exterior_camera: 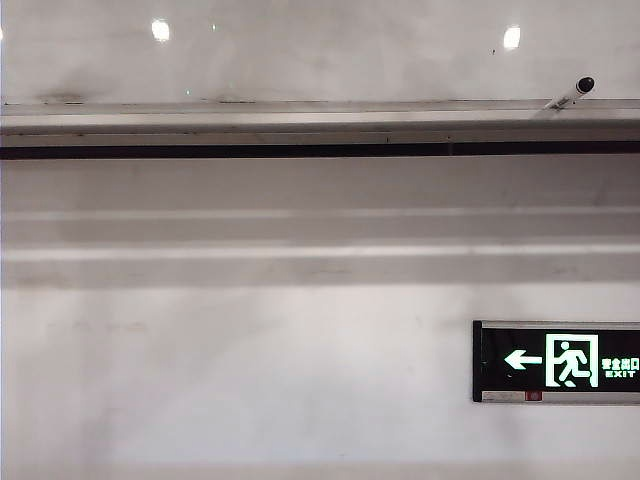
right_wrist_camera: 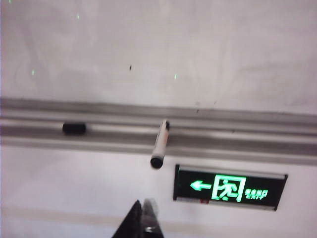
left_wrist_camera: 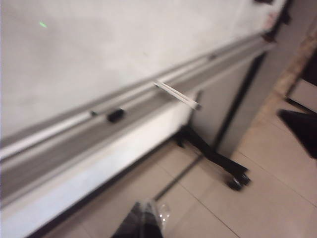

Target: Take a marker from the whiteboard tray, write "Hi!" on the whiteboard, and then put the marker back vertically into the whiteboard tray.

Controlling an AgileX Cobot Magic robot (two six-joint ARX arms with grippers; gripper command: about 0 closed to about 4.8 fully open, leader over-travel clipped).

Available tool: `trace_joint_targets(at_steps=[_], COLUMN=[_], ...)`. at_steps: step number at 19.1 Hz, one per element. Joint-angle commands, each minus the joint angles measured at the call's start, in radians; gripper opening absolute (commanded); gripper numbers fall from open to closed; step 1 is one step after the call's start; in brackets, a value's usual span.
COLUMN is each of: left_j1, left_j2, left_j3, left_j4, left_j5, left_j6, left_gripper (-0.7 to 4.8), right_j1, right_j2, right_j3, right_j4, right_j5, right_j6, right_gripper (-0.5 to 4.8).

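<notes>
Slim white marker (right_wrist_camera: pixel 159 144) lies across grey metal whiteboard tray (right_wrist_camera: pixel 247 136), black cap overhanging toward right pincer (right_wrist_camera: pixel 143 213), clenched empty, directly below. Left pincer (left_wrist_camera: pixel 143 223): farther, likewise shut, empty.

— That whiteboard (exterior_camera: pixel 320 50) is glossy, mirrors the ceiling lights, though smudged.
— And the whiteboard tray (exterior_camera: pixel 250 120)? Brushed pale metal, matt. The marker (right_wrist_camera: pixel 160 144) looks like smooth white plastic with a black cap.

Green-lit exit sign (exterior_camera: pixel 556 361) on the white wall (exterior_camera: pixel 250 380); small black object (right_wrist_camera: pixel 74 128); wheeled black stand (left_wrist_camera: pixel 213 153) on tiled floor (left_wrist_camera: pixel 257 198).
</notes>
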Motion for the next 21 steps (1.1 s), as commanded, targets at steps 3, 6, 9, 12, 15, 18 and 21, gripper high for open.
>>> trace_joint_targets(at_steps=[3, 6, 9, 12, 15, 18, 21], left_j1=[-0.001, -0.001, 0.000, 0.001, 0.000, 0.000, 0.000], left_j2=[-0.003, -0.003, -0.003, -0.003, -0.003, -0.003, -0.003], left_j3=[0.006, 0.006, 0.006, 0.006, 0.006, 0.006, 0.006], left_j4=[0.008, -0.016, -0.115, -0.179, -0.215, -0.219, -0.166], left_j5=[-0.323, -0.422, -0.694, -0.808, -0.893, -0.804, -0.570], left_j6=[-0.009, -0.009, -0.128, -0.208, -0.216, -0.224, -0.124], left_gripper=[-0.06, -0.06, -0.06, -0.06, -0.06, -0.06, -0.06], right_j1=[0.000, 0.000, 0.000, 0.000, 0.000, 0.000, 0.000], right_j2=[-0.002, -0.001, -0.002, -0.002, -0.001, -0.001, -0.001], right_j3=[0.007, 0.007, 0.007, 0.007, 0.007, 0.007, 0.007], right_j4=[0.021, 0.021, 0.021, 0.019, 0.017, 0.016, 0.016], right_j5=[0.002, 0.002, 0.002, 0.002, 0.002, 0.002, 0.002], right_j6=[0.000, 0.000, 0.000, 0.000, 0.000, 0.000, 0.000], right_gripper=[-0.06, -0.06, -0.06, -0.06, -0.06, -0.06, -0.06])
